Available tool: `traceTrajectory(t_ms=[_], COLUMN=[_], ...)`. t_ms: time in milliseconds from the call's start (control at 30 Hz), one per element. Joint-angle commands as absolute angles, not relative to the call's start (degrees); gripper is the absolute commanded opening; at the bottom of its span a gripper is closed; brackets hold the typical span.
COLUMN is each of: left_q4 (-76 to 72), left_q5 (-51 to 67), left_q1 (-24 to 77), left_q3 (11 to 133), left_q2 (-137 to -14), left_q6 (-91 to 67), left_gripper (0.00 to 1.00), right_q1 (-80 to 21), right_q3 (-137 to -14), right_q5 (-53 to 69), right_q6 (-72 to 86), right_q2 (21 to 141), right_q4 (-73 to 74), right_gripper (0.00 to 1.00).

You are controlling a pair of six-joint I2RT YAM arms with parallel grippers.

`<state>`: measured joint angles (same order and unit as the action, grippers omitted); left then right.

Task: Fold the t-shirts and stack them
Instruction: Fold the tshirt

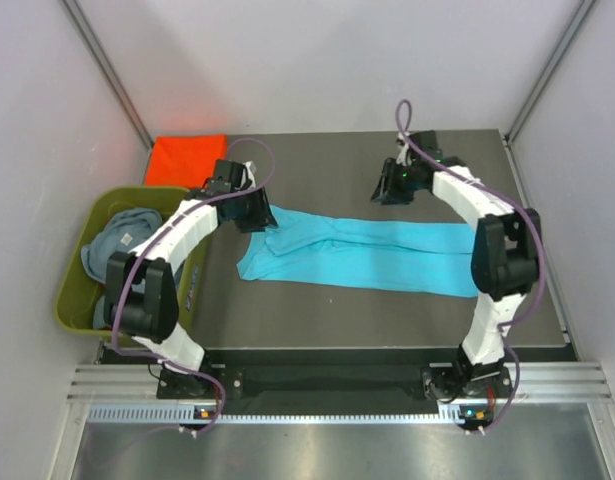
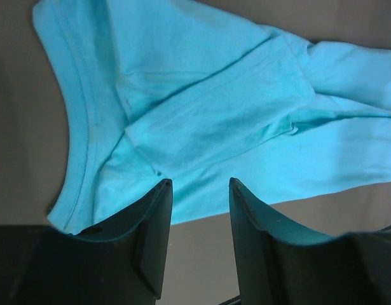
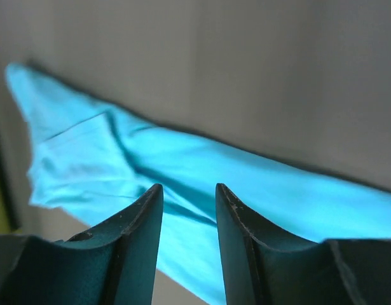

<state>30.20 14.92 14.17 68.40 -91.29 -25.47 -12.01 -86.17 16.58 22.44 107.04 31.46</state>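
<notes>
The turquoise t-shirt (image 1: 357,252) lies folded into a long strip across the middle of the table, collar end at the left. My left gripper (image 1: 255,212) hovers over its upper left corner, open and empty; in the left wrist view the collar and a sleeve of the shirt (image 2: 201,108) lie just beyond the fingertips (image 2: 162,190). My right gripper (image 1: 390,188) is open and empty, above bare table beyond the shirt's far edge; the shirt (image 3: 201,178) shows blurred past its fingers. A folded orange-red t-shirt (image 1: 187,158) lies at the back left. A grey-blue t-shirt (image 1: 117,240) sits in the tub.
An olive-green plastic tub (image 1: 77,290) stands off the table's left side. White walls close in the back and both sides. The dark table (image 1: 387,310) ends at a metal rail at the front.
</notes>
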Motion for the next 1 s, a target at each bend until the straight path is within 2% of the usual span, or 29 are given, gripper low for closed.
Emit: traceTrajectory(t_ms=[0,100,300,767,833,967], left_q4=[31.45,33.40,32.16,31.72,32.17,32.96], left_q5=[16.17,15.56,16.52,18.02,17.75,15.39], left_q1=[13.98,13.80,12.57,11.78,11.69,11.43], left_q3=[75.04,77.08,73.48,73.03,73.21,72.60], left_q2=[-96.23,-98.79,-98.61,-101.60,-101.95,-101.60], left_q6=[-23.90,-24.08,-23.55,-24.60,-25.40,-26.37], left_gripper=[0.46,0.47,0.53,0.53,0.58,0.59], right_q1=[-14.05,-17.48,-20.56,-21.62,-21.71,-21.88], right_q3=[-90.70,-93.16,-94.65,-95.80,-96.24,-98.17], right_q5=[30.02,33.21,39.81,43.15,44.21,44.74], right_q6=[26.72,26.10,31.11,36.21,36.91,37.53], right_q2=[114.24,116.71,121.28,127.00,128.23,129.81], right_q4=[26.73,24.79,18.89,16.44,16.17,16.26], right_gripper=[0.40,0.41,0.43,0.43,0.43,0.42])
